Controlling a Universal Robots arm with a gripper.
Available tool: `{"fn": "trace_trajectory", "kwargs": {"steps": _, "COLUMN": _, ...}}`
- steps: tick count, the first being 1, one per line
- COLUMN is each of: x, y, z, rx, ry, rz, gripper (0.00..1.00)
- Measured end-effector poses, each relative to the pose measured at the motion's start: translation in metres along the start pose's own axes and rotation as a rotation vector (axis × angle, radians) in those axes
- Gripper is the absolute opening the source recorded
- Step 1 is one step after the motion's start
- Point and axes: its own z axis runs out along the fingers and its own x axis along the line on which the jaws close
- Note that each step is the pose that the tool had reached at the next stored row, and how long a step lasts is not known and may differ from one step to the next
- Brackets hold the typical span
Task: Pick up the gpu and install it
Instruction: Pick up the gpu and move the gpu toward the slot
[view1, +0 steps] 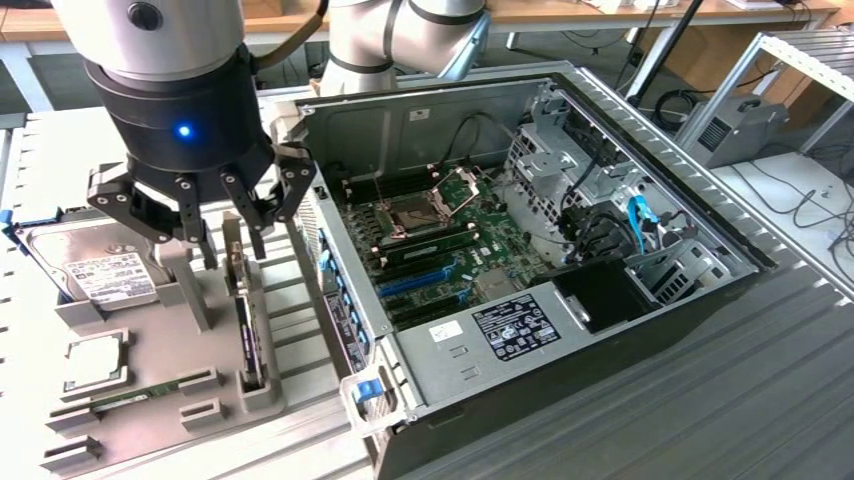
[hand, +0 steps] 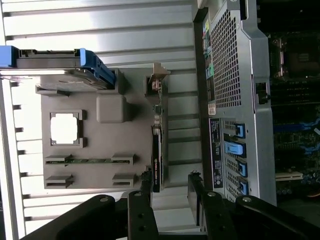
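step: approach to gpu (hand: 156, 155) | gripper (view1: 214, 235): hovered over it, jaws wide, empty | gpu: stood on edge in grey holder (view1: 160, 350) slot, beside open case (view1: 441, 110) | care: jaws needed to straddle thin edge squarely, descending straight, clear of hard drive (view1: 107, 270)

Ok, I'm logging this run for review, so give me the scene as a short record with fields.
gripper: open, over the gpu, holding nothing
gpu: standing on edge in the grey holder, beside the case
also in holder: hard drive, cpu, memory stick
case: side open, motherboard exposed
task: gpu not yet picked up
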Motion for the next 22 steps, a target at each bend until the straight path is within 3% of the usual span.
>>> {"fn": "trace_trajectory", "kwargs": {"steps": 22, "x": 0.0002, "y": -0.0003, "z": 0.0075, "rx": -0.0001, "ry": 0.0000, "rz": 0.000, "gripper": 0.42}}
